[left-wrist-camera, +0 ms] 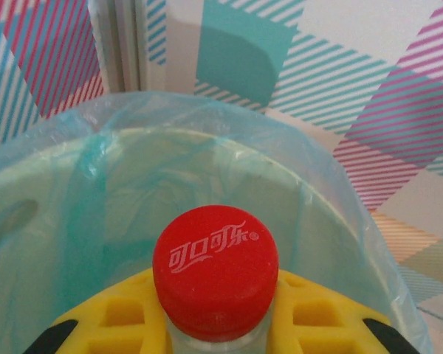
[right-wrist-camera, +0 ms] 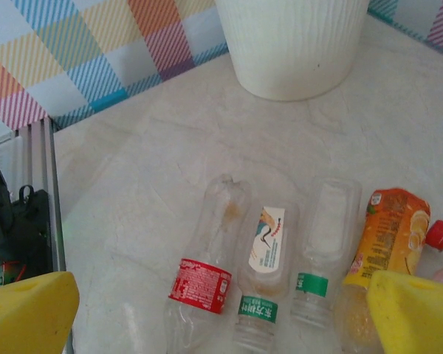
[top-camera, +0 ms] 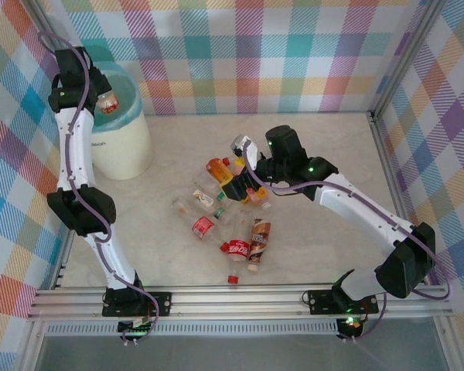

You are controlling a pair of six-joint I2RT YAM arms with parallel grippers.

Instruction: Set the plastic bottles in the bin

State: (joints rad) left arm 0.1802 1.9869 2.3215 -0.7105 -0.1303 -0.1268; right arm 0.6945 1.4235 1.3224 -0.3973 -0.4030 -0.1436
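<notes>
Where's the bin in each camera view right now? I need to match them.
Top external: bin at upper left.
Left wrist: its teal-lined rim arcs across the frame.
Right wrist: its white side at top centre.
Shared landmark: the checked wall behind it.

I count one bin (top-camera: 127,143). One red-capped bottle (left-wrist-camera: 215,273) I hold. On the table (top-camera: 332,154) lie about nine more bottles (top-camera: 237,249): one orange bottle (top-camera: 219,169), one brown, most others clear. They overlap, so the exact number I cannot tell.
</notes>
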